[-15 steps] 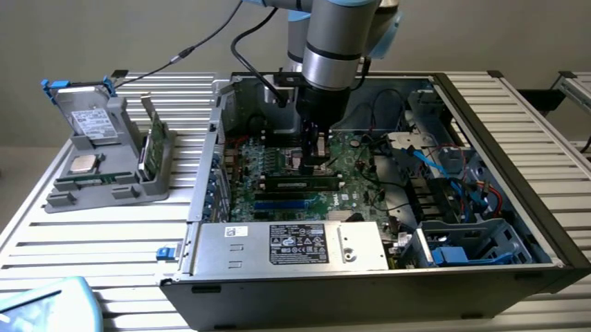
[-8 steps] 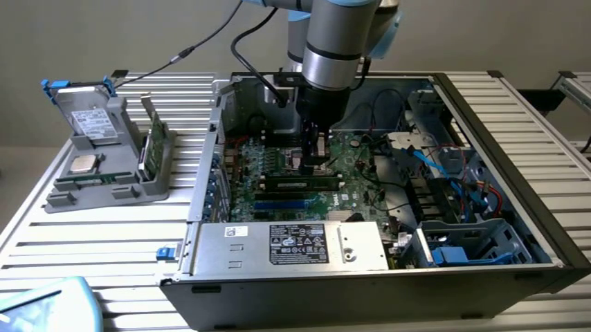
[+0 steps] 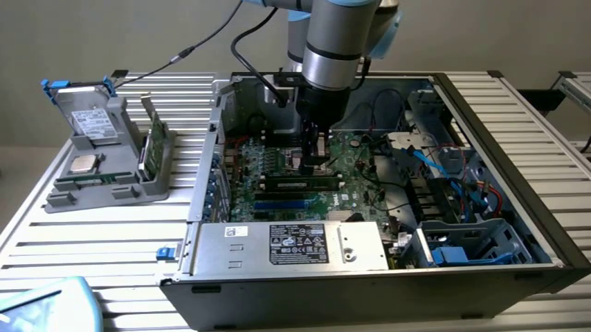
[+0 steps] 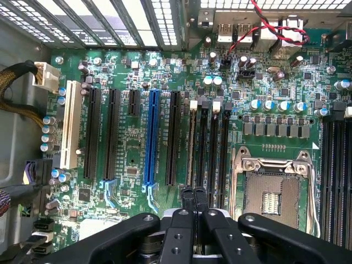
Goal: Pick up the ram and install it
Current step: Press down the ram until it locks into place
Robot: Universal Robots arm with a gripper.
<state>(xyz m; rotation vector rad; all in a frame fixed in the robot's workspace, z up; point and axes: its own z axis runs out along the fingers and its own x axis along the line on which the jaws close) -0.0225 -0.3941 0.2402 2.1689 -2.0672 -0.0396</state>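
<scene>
On a slatted metal table [image 3: 111, 263], against a plain beige wall [image 3: 111, 34], an open computer case [image 3: 517, 173] lies on its side with its green motherboard [image 3: 360, 173] facing up. The arm [image 3: 337, 41] reaches down from above into the middle of the case, and the gripper [image 3: 315, 153] hangs just over the board with its jaws clenched together; in the wrist view the gripper [image 4: 193, 199] shows its two black fingers pressed side by side with nothing visibly between them. The ram [image 3: 300, 184] lies seated lengthwise across the motherboard, a dark stick just below the gripper's tips in the exterior view, next to a row of blue and black slots [image 3: 286, 205]. A silver power supply [image 3: 286, 245] with a printed label fills the case's near edge, and blue and red cables [image 3: 461, 176] tangle toward the exterior view's right. In the wrist view the board shows long black expansion slots, one blue slot [image 4: 150, 137], a white slot [image 4: 68, 132] and an open processor socket [image 4: 272, 187]. To the exterior view's left, a grey parts holder [image 3: 106, 176] stands on the table well apart from the case, carrying a square silver processor chip [image 3: 85, 164], a drive [image 3: 93, 121] in a blue-edged frame and an upright green card [image 3: 155, 149].
</scene>
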